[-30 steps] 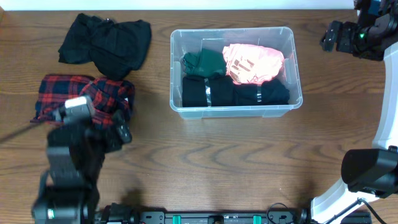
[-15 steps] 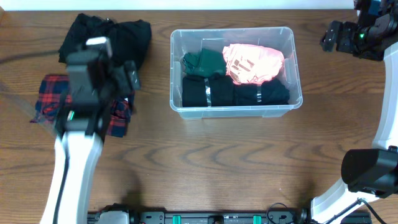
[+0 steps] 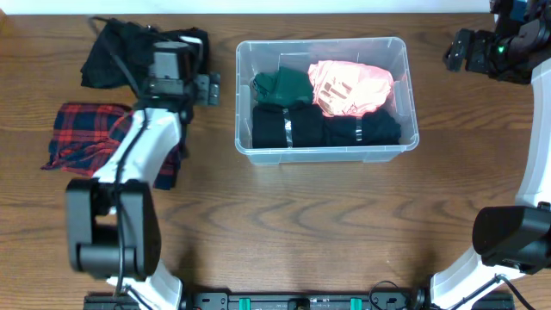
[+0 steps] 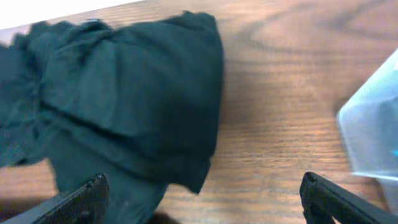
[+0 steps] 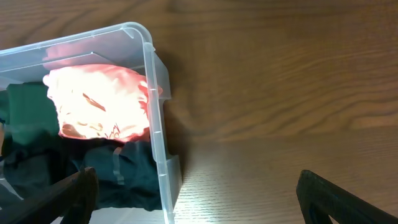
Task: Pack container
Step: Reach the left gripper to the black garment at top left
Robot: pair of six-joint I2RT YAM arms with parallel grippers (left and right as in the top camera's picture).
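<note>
The clear plastic container (image 3: 405, 60) sits at the table's centre back, holding a green garment (image 3: 281, 84), a pink one (image 3: 351, 88) and folded black ones (image 3: 325, 127). Its corner also shows in the right wrist view (image 5: 152, 74) and at the right edge of the left wrist view (image 4: 373, 134). My left gripper (image 3: 209, 89) is open and empty, hovering over the edge of a crumpled black garment (image 3: 112, 53), which covers the left half of the left wrist view (image 4: 124, 99). My right gripper (image 3: 454, 52) is open and empty, above the table right of the container.
A red and black plaid garment (image 3: 86, 133) lies on the wooden table (image 3: 310, 215) at the left, partly under my left arm. The right arm's base (image 3: 508, 241) stands at the front right.
My left arm has swung from the front left, over the plaid garment, up to the black garment at the back left. The right arm has not moved.
</note>
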